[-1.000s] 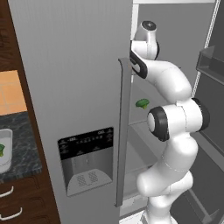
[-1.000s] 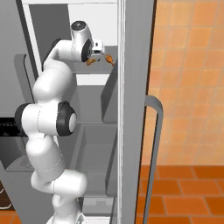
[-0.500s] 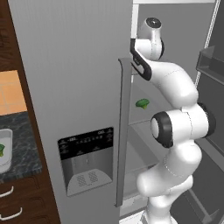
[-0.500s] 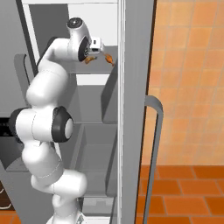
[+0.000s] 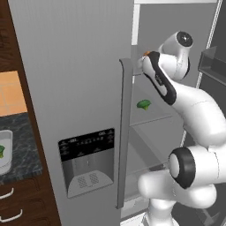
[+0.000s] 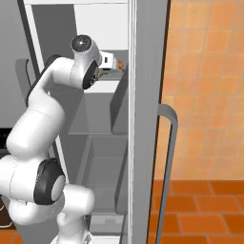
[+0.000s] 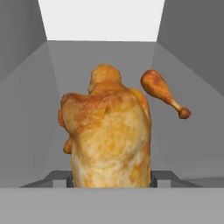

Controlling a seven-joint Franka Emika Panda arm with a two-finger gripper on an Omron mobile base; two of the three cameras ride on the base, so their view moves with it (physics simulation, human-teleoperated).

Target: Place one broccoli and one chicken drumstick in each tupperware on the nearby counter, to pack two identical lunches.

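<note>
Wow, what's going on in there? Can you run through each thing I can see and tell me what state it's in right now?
gripper: closed on the near chicken drumstick, up at the upper fridge shelf.
near chicken drumstick: held between the fingers.
second drumstick: loose on the shelf behind, untouched.
broccoli: sitting on a lower fridge shelf.
fridge: right side open, left door with the dispenser shut.
tupperware: on the counter, something green already inside.

A tall grey fridge [image 5: 70, 66] stands open, its door bearing a dark dispenser panel [image 5: 87, 161] and a long grey handle [image 5: 123, 132]. Pale grey shelves [image 6: 102, 126] line the inside. Dark wood cabinets [image 5: 17, 201] sit left; orange wall tiles [image 6: 205, 86] meet a terracotta floor [image 6: 200, 212] right.
</note>
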